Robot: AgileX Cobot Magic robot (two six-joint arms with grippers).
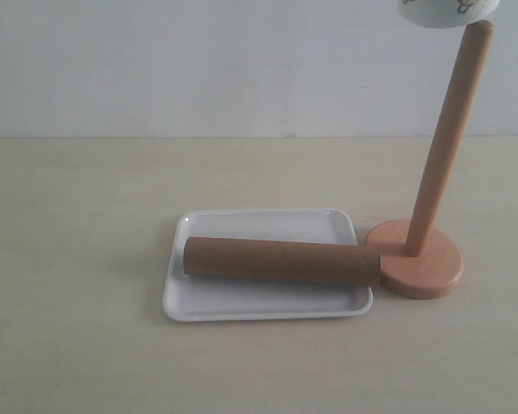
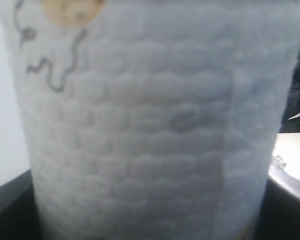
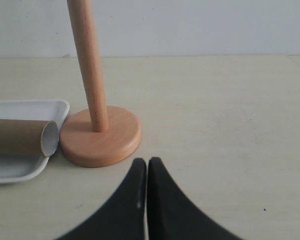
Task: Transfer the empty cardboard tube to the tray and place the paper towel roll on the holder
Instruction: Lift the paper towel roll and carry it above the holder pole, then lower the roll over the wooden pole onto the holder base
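Observation:
The empty cardboard tube (image 1: 281, 261) lies lengthwise on the white tray (image 1: 268, 222). Its right end juts over the rim and reaches the holder's round base (image 1: 427, 272). That open end (image 3: 50, 138) also shows in the right wrist view, beside the base (image 3: 102, 137). The paper towel roll (image 1: 445, 10) hangs just above the dowel's rounded top (image 1: 478, 30). The roll (image 2: 150, 125) fills the left wrist view, held by my left gripper, whose dark jaws show blurred at both sides of it. My right gripper (image 3: 147, 161) is shut and empty, well above the table, back from the base.
The beige table (image 1: 69, 259) runs back to a white wall. In the left wrist view a person in dark clothes (image 2: 299, 95) shows past the roll's edge. Neither arm appears in the exterior view.

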